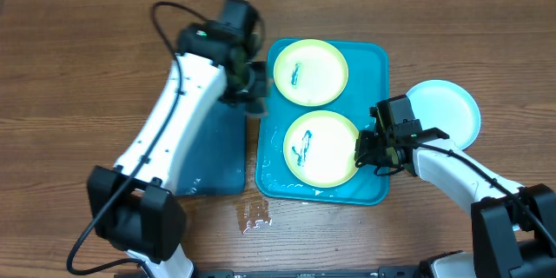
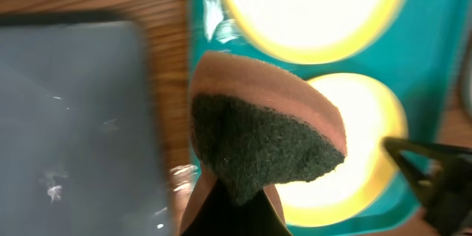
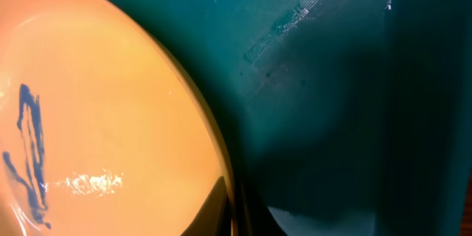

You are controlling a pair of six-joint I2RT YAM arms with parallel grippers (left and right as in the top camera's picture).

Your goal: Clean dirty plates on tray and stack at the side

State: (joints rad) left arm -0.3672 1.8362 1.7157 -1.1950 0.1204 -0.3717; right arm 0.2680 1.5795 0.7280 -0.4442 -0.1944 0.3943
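The left arm reaches from its base at the near left of the table away toward the far side. Its left gripper (image 1: 252,82) hangs just beside the left rim of the large bright teal rectangular plastic tray (image 1: 379,69), at the level of the far plate. Its fingers are clamped on a brown sponge with a dark green scouring face (image 2: 258,144), which sticks out in front of the left gripper (image 2: 232,192) in the left wrist view.

The right arm comes in from the near right, elbow low. The right gripper (image 1: 369,149) sits at the right edge of the near lime-green-rimmed round plate (image 1: 321,148). In the right wrist view the plate's rim runs down between the two dark fingertips of the right gripper (image 3: 234,210), so it appears pinched shut on that rim.

Both lime-green plates lie in the tray. The far lime-green-rimmed round plate (image 1: 310,71) has a small dark blue-green mark left of its white centre. The near one carries a longer, looping smear (image 3: 26,155).

A teal-rimmed round plate (image 1: 445,113) rests on the wooden table (image 1: 78,69) just right of the tray, and its white centre looks clean. A black-edged tray with a blue-grey mat (image 1: 217,152) lies left of the teal tray, under the left arm. A small puddle of water (image 1: 256,213) glints on the table near its near right corner.
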